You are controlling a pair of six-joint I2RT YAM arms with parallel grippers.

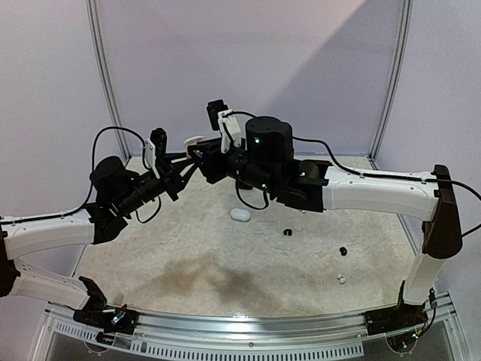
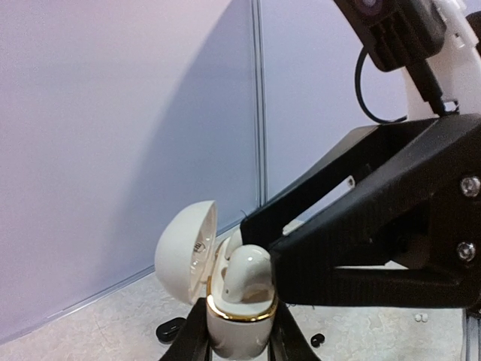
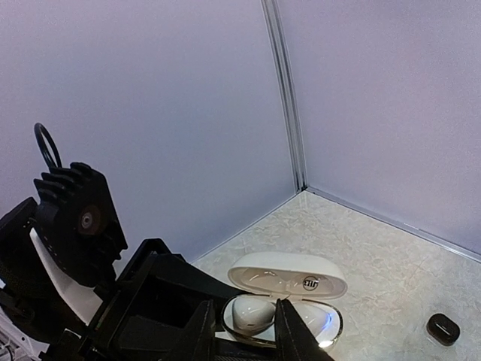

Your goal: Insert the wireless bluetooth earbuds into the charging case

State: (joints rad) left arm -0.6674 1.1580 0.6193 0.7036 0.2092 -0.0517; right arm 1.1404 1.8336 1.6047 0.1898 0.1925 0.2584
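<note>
My left gripper is shut on a white charging case with a gold rim, held upright above the table with its lid open. My right gripper is opening around a white earbud in the case's open well. The same earbud stands out of the well at the right gripper's black fingers. A second white bud lies in the other well. In the top view both grippers meet at the case lid, left of centre at the back.
On the table lie a closed white case, two black earbuds and a white earbud. A small black case lies near the back wall. White walls enclose the back and sides.
</note>
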